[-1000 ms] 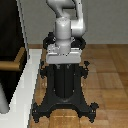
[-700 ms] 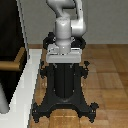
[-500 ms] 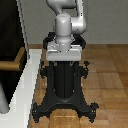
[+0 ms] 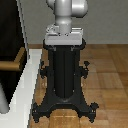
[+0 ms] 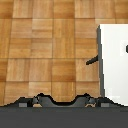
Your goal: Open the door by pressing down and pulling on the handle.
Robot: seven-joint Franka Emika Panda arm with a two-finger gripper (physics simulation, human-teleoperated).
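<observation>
Door (image 4: 10,30) = dark panel w/ white frame, sits at approx 9–10 o'clock in the exterior view, running off that edge. Handle (image 4: 11,65): tan lever bar on a short stem, sticking out from the door at approx 9 o'clock, level, nothing touching it. A grey post (image 4: 3,102) shows at approx 8 o'clock, cut by the frame edge.

Arm (image 4: 67,15) (grey-white links) hangs over the black pedestal (image 4: 64,75) near centre, well apart from the handle. Pincer itself is visible in the exterior view, fingers wide apart; fingers don't show in the wrist view.

Wrist view looks down on wood parquet floor (image 5: 45,45), w/ a white block (image 5: 114,60) at approx 3 o'clock and a small dark peg (image 5: 93,60) sticking from its side. Pedestal's dark foot (image 5: 60,102) spans the 6 o'clock strip.
</observation>
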